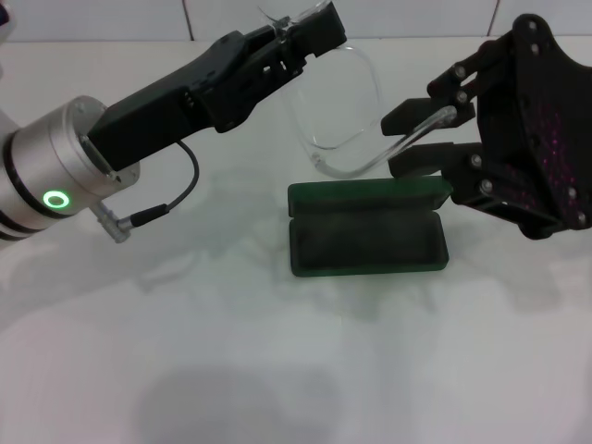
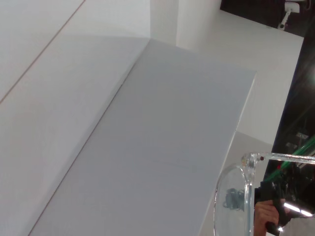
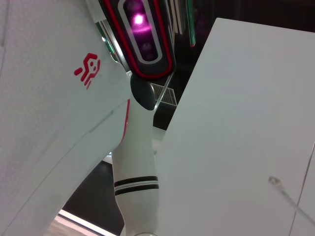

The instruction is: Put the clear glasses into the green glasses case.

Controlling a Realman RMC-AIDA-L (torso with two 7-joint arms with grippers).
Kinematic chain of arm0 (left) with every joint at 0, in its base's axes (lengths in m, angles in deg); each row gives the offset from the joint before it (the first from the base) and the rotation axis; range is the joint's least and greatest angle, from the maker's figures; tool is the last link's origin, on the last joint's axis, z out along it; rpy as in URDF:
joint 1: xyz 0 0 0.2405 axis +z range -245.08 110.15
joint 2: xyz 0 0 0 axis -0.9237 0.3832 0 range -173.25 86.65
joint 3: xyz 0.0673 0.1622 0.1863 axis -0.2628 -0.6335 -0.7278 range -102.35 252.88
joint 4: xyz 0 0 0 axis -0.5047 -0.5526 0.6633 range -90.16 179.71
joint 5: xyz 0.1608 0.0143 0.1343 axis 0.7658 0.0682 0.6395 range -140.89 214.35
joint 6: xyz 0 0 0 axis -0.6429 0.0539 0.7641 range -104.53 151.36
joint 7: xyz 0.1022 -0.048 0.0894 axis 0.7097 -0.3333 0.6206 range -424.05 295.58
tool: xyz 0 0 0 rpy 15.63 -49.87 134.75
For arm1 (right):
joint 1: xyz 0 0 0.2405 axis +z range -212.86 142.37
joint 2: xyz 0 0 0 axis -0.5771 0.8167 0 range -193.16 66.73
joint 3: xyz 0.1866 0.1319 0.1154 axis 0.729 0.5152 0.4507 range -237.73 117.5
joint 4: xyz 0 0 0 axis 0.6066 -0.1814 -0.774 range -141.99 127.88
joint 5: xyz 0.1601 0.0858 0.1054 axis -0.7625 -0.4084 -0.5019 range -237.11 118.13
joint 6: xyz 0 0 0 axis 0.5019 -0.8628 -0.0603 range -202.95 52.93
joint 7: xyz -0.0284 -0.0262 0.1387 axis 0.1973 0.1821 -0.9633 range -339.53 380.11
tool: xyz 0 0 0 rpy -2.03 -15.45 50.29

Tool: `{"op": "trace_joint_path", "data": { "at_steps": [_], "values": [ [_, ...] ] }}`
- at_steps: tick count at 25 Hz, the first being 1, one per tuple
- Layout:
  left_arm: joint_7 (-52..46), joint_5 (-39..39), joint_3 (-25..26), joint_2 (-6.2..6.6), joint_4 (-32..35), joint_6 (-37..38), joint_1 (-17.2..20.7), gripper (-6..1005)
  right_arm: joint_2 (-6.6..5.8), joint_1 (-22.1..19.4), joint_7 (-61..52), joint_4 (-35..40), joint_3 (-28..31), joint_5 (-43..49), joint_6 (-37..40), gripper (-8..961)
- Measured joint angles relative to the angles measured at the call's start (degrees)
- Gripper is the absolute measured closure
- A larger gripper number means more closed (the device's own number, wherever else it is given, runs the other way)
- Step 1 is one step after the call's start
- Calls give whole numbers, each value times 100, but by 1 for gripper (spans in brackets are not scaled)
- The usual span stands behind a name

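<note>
The clear glasses hang in the air above the back of the green glasses case, which lies open on the white table with its lid folded back. My left gripper is shut on the top of the frame, and the lens shows in the left wrist view. One clear temple arm runs right to the fingers of my right gripper. That gripper stands open, and the temple crosses in front of its upper finger. A thin clear temple tip shows in the right wrist view.
The white table stretches bare in front of the case. A cable hangs from my left wrist over the table's left part. The robot's white body fills the left part of the right wrist view.
</note>
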Motion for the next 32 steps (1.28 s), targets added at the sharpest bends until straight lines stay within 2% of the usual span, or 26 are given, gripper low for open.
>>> {"op": "trace_joint_path", "data": {
  "at_steps": [14,17,19,24,26,29,32],
  "values": [
    [1,-74,18,20,29,-1,91,876,-42,-150,-187,291,106,-26,53,825],
    [1,-103,146,20,57,-1,167,876,-47,-330,-386,566,188,-24,54,825],
    [0,-121,254,24,64,-1,214,876,-55,-592,-684,885,312,0,47,825],
    [5,-258,329,27,242,-1,372,876,-96,-850,-1168,1052,358,81,6,824],
    [8,-310,331,19,284,-1,392,876,-90,-873,-1301,1033,342,237,-8,824],
    [21,-356,309,3,252,-1,351,876,-14,-828,-1334,972,213,515,-157,825],
    [109,-356,286,-1,238,-4,309,876,17,-749,-1332,886,-244,580,-535,826]
  ]
}}
